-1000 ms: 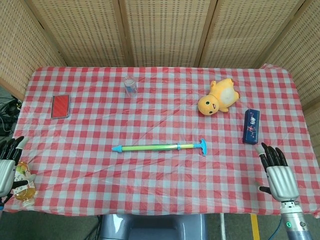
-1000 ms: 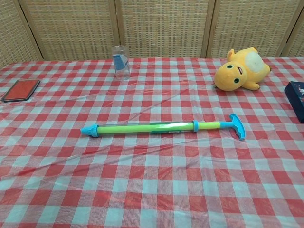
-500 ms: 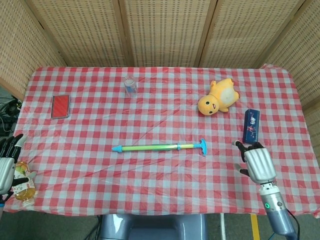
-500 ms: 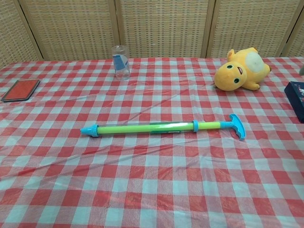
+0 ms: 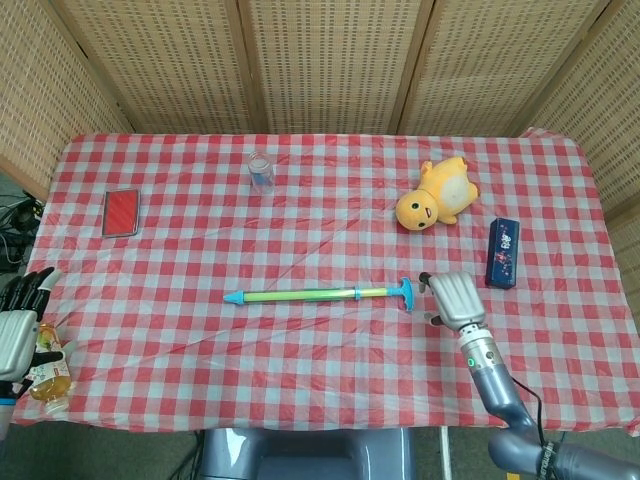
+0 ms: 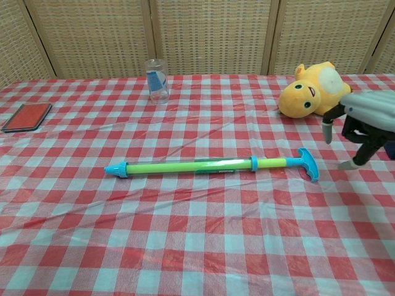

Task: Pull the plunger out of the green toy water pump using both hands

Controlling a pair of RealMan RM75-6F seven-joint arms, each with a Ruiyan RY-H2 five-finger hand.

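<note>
Right hand (image 5: 453,298) empty w/ fingers apart beside pump's (image 5: 300,295) plunger handle (image 5: 405,293), left hand (image 5: 18,325) open

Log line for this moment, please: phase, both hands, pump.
phase: approach | right hand: open, beside blue T-handle, no contact | left hand: open, at table's near-left edge | green toy water pump: flat on table, ungrasped

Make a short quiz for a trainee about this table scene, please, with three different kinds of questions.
1. True or false: the right robot hand already holds the green toy water pump.
2. Which lies nearest the pump's blue T-handle? A) red case B) right robot hand C) clear cup
3. Fill in: the left robot hand is by the table's ___ edge.

Key: 1 false, it is open beside the handle; 2 B; 3 left.
</note>
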